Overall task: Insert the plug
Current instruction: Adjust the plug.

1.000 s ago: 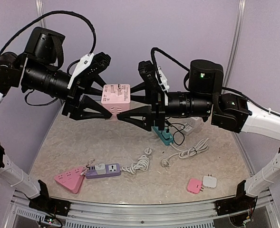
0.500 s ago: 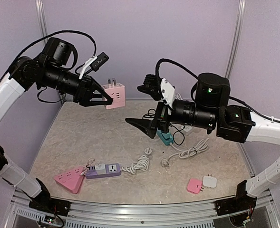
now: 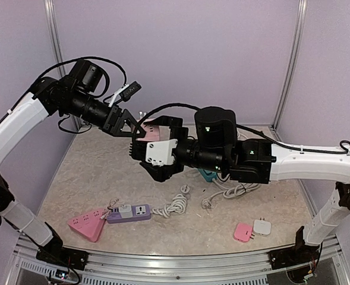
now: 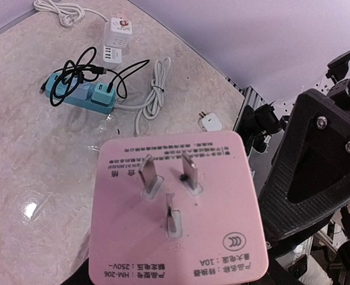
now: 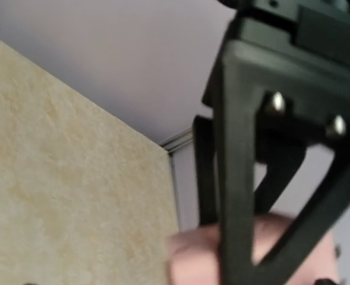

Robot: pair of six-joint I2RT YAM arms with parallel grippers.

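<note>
Insertion pending; pink three-pin adapter (image 4: 172,208) pinched aloft in left gripper (image 3: 138,130), prongs bared, well above purple power strip (image 3: 129,214); right gripper (image 3: 150,148) spread wide beside adapter, gripping nothing; descent, alignment, seating all left

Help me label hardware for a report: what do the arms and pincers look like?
Left arm and right arm: white link shells, black joints, looping black cables. Left pincer and right pincer: black triangular open-frame fingers with silver screws.

L arm raised, elbow bent, L gripper (image 3: 133,126) clamped on the pink adapter (image 3: 153,134). R arm stretched leftward, nearly level. R gripper (image 3: 145,149) sits just below the adapter, jaws spread wide, holding nothing.
</note>
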